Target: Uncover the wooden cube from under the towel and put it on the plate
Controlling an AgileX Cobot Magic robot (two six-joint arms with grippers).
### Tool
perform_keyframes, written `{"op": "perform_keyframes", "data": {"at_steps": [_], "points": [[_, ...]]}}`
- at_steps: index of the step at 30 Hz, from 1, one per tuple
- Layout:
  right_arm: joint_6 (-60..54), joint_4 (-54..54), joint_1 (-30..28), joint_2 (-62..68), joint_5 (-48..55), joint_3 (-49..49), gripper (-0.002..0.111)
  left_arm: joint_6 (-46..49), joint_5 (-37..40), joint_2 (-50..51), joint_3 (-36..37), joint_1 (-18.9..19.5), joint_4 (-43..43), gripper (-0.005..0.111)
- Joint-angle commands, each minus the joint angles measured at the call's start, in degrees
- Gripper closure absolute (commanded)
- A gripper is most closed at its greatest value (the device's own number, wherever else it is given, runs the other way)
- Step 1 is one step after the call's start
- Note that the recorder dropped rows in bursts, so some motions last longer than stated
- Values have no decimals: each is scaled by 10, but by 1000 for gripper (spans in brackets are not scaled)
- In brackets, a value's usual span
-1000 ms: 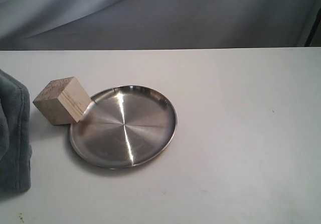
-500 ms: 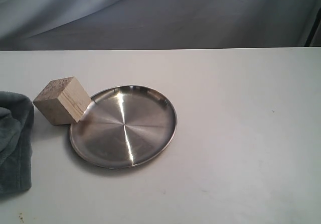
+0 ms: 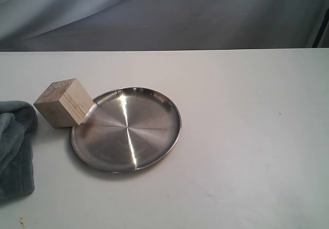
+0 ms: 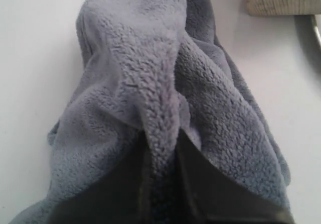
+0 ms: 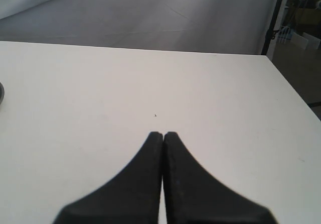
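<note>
left gripper (image 4: 163, 156) is clamped tight on a raised fold of the towel (image 4: 150, 83), dark fingers (image 4: 118, 184) pressed in on both sides of the plush ridge while the cloth spills away onto the table (image 3: 247, 136). right gripper (image 5: 162, 134) has its tips pressed together with nothing between them, low over bare tabletop and aimed at the grey backdrop. wooden cube (image 3: 64, 103) sits uncovered and tilted, leaning on the left rim of the plate (image 3: 177, 121), towel heaped just beside it at the view's left edge.
</note>
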Motion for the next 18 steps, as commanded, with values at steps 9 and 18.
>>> {"op": "perform_keyframes", "data": {"at_steps": [9,18], "points": [[-4,3,0,-3,-8,2,108,210,158,17,9,1,-208,107],[-4,3,0,-3,-8,2,108,272,138,25,84,-53,-214,107]]}}
